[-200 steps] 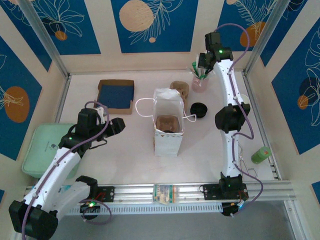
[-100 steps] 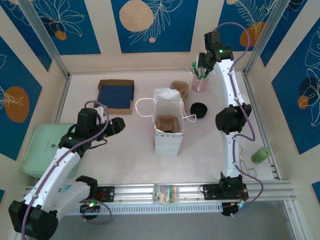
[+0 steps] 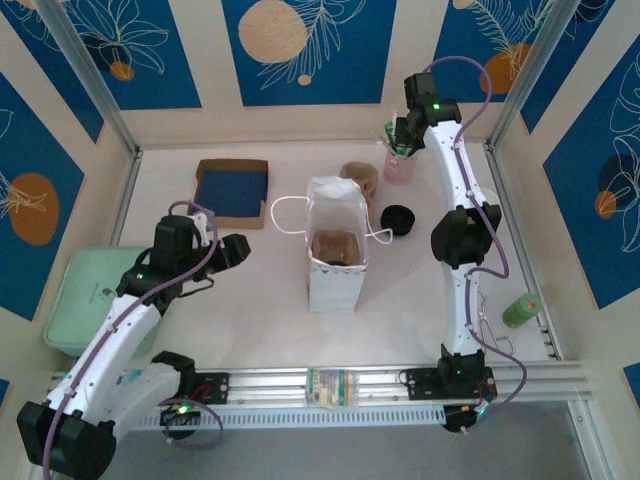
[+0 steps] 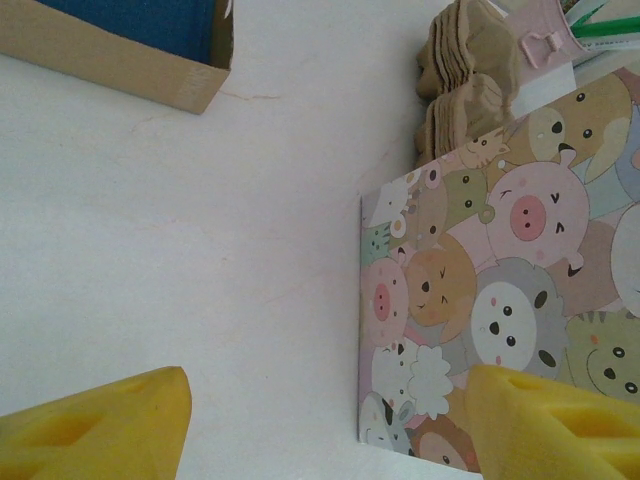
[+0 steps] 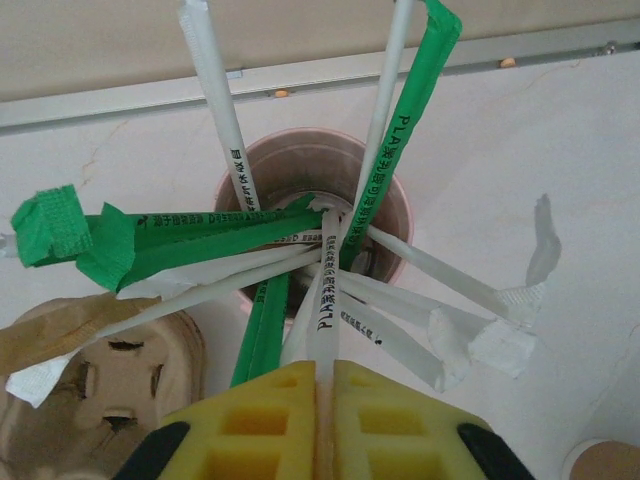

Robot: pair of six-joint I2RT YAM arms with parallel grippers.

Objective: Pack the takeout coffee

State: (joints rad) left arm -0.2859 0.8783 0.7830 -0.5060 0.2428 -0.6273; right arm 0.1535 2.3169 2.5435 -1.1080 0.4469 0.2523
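Right gripper [image 5: 325, 378] at the far right of the table: pads pressed together on a white-wrapped straw [image 5: 327, 300] standing in the pink straw cup [image 5: 396, 212]. Left gripper [image 4: 325, 390]: fingers spread, holding nothing, just left of the white paper bag [image 3: 336, 286]. Takeout coffee [image 3: 338, 250]: apparently inside the bag, a tan shape with a dark edge, too small to confirm.

paper bag [image 3: 337, 285] 1 | blue-lined box [image 3: 232, 190] 1 | black lid [image 3: 398, 219] 1 | straw cup [image 3: 399, 170] 1 | green tray [image 3: 70, 295] 1
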